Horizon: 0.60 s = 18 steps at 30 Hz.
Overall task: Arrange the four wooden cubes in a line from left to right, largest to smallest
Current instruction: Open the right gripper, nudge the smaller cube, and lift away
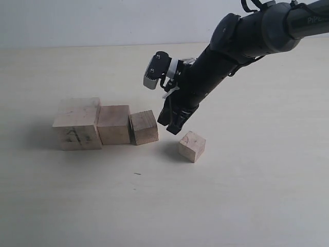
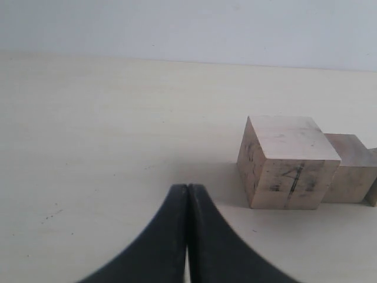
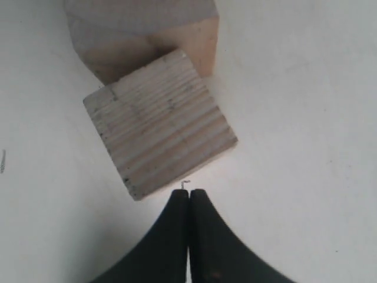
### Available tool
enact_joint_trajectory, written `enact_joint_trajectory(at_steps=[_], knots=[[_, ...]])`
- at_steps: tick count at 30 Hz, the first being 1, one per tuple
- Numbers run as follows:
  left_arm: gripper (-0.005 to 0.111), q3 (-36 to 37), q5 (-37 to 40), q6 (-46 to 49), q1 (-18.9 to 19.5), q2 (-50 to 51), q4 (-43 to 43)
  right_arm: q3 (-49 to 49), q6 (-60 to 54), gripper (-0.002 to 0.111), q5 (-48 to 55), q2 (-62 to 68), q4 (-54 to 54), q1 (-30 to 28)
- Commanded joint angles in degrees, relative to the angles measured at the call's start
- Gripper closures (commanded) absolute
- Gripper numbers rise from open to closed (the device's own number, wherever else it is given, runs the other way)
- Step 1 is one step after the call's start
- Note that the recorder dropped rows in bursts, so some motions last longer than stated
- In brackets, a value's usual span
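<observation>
Three wooden cubes sit in a row on the table: the largest cube [image 1: 77,126] with dark scribbles on its front, a medium cube [image 1: 114,123] and a smaller, slightly turned cube [image 1: 144,127]. The smallest cube [image 1: 192,145] lies apart to their right. My right gripper [image 1: 175,126] hangs shut and empty between the turned cube and the smallest one. In the right wrist view its tips [image 3: 189,193] are just off the turned cube [image 3: 159,121]. My left gripper [image 2: 187,188] is shut and empty, short of the largest cube [image 2: 287,171]; it is outside the exterior view.
The pale table [image 1: 247,195] runs back to a light wall [image 1: 103,20]. The right arm [image 1: 241,41] reaches in from the upper right. In the left wrist view the medium cube [image 2: 353,168] shows behind the largest.
</observation>
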Motion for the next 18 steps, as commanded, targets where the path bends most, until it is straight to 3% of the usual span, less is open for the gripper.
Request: enact_joint_trajectory(at_steps=[1, 18], knots=[[0.107, 0.19, -0.52, -0.02, -0.27, -0.31, 0.1, 0.15, -0.48, 0.108, 1.56, -0.17, 0.65, 0.05], [0.107, 0.19, -0.52, -0.02, -0.27, -0.31, 0.1, 0.15, -2.82, 0.108, 2.26, 0.55, 5.93, 0.05]])
